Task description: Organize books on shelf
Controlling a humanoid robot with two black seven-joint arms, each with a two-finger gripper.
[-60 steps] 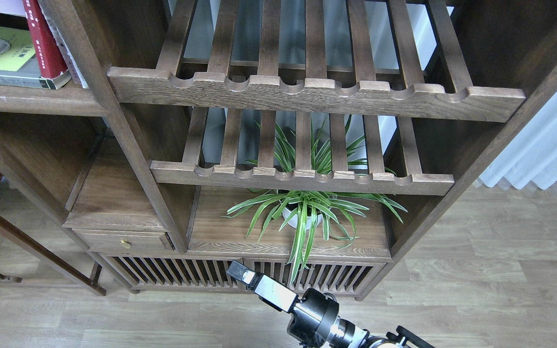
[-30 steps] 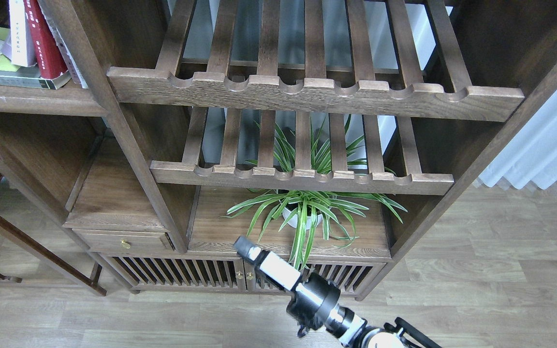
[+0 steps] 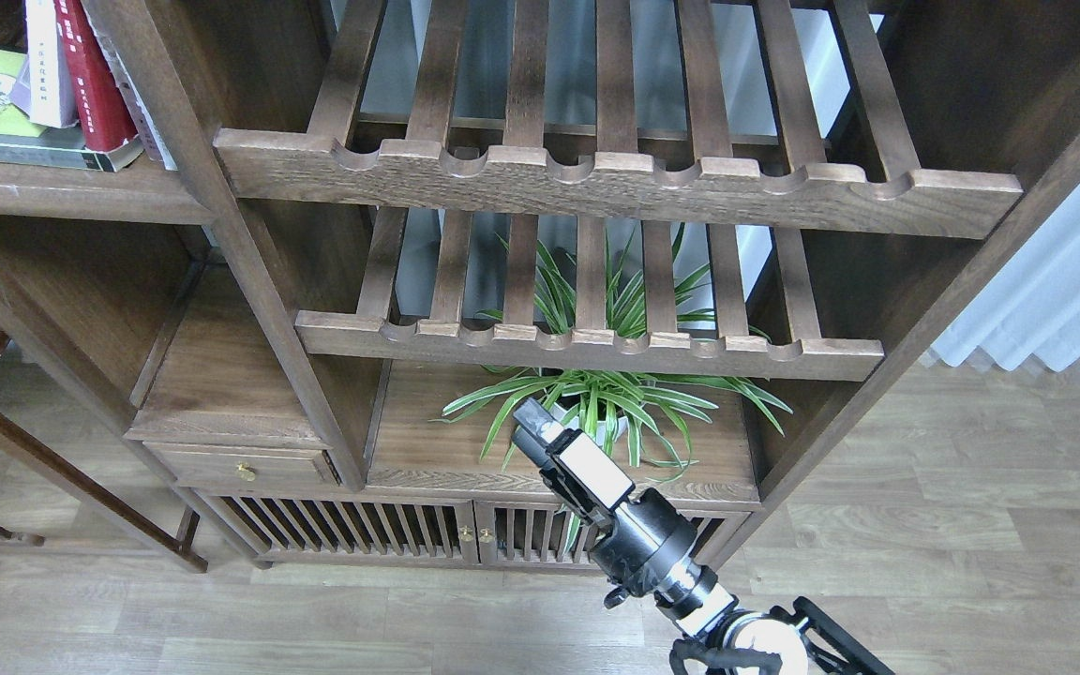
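My right fingers (image 3: 534,424) hang before the potted plant (image 3: 596,412), though whether open or pressed together I cannot tell. Books (image 3: 52,75) sit on the shelf (image 3: 62,183), upper left.

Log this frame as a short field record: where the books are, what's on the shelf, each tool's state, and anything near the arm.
books: grey-black book lies flat with a lime-green panel on top; red book and white book stand on it
shelf: plank shelf, top left
right tool: right tool in front of the plant, holds nothing; open or shut cannot be told
left tool: not in view
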